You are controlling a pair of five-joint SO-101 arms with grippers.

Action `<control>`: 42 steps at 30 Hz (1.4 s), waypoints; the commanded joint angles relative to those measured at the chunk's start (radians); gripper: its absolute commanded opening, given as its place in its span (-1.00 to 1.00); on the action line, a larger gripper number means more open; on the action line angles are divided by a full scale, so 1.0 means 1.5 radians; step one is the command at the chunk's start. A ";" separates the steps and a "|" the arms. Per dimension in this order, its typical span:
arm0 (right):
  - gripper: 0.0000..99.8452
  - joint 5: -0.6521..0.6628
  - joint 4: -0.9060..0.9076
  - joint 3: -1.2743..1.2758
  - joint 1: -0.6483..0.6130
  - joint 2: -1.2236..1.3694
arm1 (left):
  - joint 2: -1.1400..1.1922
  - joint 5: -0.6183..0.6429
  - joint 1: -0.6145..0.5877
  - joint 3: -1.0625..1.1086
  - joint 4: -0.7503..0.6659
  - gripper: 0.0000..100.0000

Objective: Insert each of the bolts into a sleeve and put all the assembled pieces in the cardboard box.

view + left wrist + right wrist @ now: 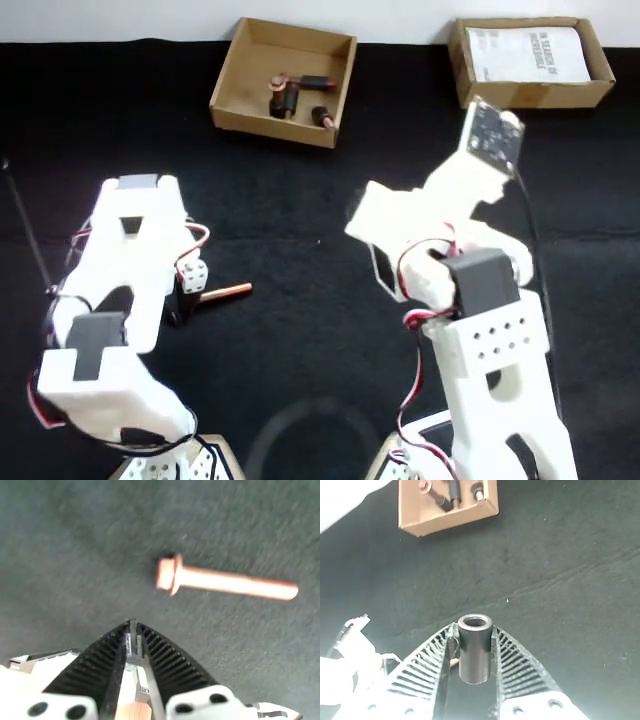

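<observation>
The left tool (133, 626) is sitting clenched on nothing, its ribbed black fingers pressing tip to tip over the dark tabletop (60, 540). The copper bolt (225, 582) is lying flat on the cloth just beyond those tips, near but not touching, with its flanged hex head and full shank showing. In the high view the bolt is stretching out from beside the left arm toward the middle of the tabletop.

Over on the other side, the right tool (474, 629) is grasping a black sleeve (475, 655). The sleeve is sitting lengthwise between the two ribbed fingers, pinched on both sides, and its open bore is facing outward past the tips.

At the far edge the cardboard box (300, 50) is sitting open, well apart from both arms, and it is holding a few assembled pieces (290, 95) — copper heads poking from black sleeves. A second cardboard box (530, 97) is sitting off to one side of it, carrying a printed sheet (528, 52).
</observation>
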 commanded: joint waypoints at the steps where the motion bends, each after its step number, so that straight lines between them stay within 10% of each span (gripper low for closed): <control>1: -0.99 0.028 -0.020 0.025 0.026 -0.049 | 0.040 0.006 0.017 -0.055 -0.016 -0.98; 23: -0.99 0.037 -0.034 0.062 0.026 -0.095 | 0.261 0.099 0.019 -0.353 -0.018 -0.98; 33: -0.99 0.058 -0.034 0.062 0.026 -0.096 | 0.257 0.161 0.032 -0.415 -0.174 -0.98; 42: -0.99 0.059 -0.035 0.062 0.026 -0.094 | 0.190 0.162 0.128 -0.476 -0.046 -0.98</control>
